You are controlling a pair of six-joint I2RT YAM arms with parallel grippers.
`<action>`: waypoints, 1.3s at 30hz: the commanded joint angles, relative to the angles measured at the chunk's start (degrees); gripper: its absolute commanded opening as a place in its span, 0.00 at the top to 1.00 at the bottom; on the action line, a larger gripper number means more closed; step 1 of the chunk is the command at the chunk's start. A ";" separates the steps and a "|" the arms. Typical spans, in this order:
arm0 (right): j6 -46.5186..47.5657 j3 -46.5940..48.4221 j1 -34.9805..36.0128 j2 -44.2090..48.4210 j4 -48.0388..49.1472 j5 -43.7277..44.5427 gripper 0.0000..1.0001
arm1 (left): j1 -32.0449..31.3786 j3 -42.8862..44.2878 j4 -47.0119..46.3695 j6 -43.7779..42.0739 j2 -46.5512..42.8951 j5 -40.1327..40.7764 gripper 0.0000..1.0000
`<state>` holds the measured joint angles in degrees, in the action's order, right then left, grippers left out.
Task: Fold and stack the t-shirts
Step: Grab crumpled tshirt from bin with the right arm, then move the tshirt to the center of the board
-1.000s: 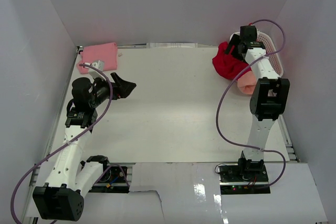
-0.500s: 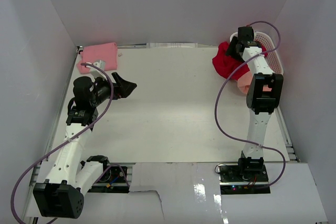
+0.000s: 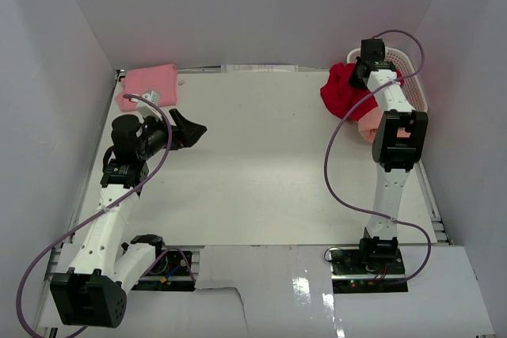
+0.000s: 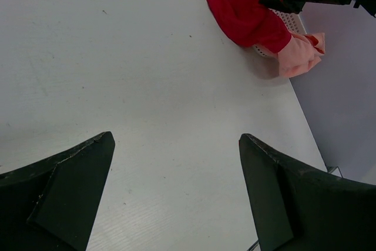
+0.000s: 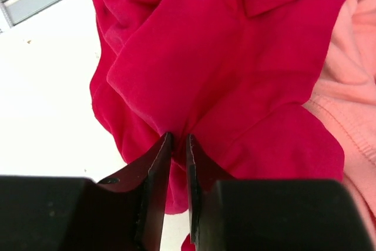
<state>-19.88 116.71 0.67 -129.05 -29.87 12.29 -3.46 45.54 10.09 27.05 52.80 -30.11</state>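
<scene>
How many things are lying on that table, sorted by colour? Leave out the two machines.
red shirt: 1
pink shirt: 1
peach shirt: 1
white basket: 1
Total: 4

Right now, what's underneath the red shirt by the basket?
A peach shirt pokes out beneath the red shirt, which drapes over the rim of the white basket. Whatever else lies in the basket is covered.
</scene>
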 commanded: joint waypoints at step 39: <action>-1.04 10.13 14.62 29.82 2.62 -70.29 0.92 | 0.39 0.34 -0.42 -0.24 -1.12 -0.74 0.02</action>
<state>-19.55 127.44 13.52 -100.90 -26.76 -52.12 -3.46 45.54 10.09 27.05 52.77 -30.24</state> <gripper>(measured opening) 0.084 0.979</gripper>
